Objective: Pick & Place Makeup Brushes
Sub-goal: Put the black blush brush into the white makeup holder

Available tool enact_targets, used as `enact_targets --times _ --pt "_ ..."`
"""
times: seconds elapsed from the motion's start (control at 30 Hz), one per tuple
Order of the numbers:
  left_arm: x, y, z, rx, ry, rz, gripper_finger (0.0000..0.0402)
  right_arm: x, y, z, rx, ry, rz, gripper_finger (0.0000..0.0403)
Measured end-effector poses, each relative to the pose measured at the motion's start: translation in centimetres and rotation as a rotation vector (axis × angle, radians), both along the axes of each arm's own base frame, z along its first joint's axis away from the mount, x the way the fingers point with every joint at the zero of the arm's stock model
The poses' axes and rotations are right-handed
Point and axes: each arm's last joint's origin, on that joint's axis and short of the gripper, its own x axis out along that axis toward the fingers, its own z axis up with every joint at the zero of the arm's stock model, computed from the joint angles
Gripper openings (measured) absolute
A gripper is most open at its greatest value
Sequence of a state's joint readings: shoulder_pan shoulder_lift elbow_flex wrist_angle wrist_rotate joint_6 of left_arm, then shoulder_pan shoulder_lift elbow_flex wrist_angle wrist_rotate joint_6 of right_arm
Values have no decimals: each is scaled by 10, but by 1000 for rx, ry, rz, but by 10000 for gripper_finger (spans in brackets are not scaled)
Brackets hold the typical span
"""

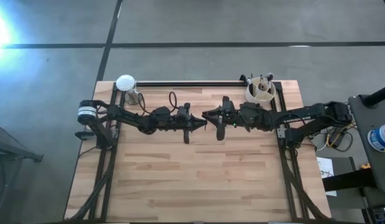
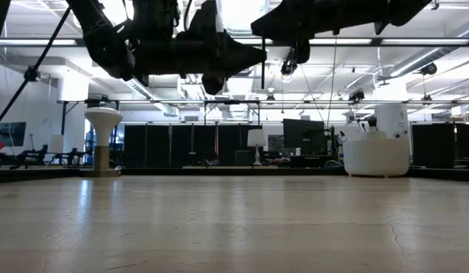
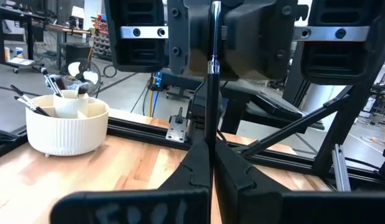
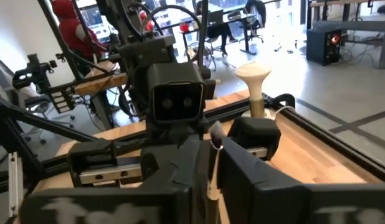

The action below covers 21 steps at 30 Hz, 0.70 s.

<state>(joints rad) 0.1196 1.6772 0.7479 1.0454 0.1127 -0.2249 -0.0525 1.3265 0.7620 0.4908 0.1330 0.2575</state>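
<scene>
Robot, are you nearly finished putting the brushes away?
Partly. Several brushes already stand in the white cup. Right now one makeup brush hangs above the table, gripped by the left pincer while the right pincer closes around it. It has not been set down yet. I see no other loose brushes.

Seen from directly overhead, the wooden worktop (image 1: 199, 180) fills the high view, both arms meeting mid-board. The low camera sits at board level, facing the room. Each wrist camera looks closely along its own claw at the opposite arm; the white ribbed cup (image 3: 66, 129) appears in three views.
</scene>
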Motion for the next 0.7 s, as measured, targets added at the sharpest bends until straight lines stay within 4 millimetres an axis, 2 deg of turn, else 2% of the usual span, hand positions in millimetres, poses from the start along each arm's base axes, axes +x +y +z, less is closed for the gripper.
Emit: enact_targets --times 0.13,0.47,0.7 --pt "0 0 0 6 -3 -1 1 -4 0 4 -29 3 4 16" --pt "0 0 1 4 -6 -1 1 -11 3 8 -51 25 18 14" --pt "0 2 -2 -61 17 14 61 -23 3 20 -97 17 -18 11"
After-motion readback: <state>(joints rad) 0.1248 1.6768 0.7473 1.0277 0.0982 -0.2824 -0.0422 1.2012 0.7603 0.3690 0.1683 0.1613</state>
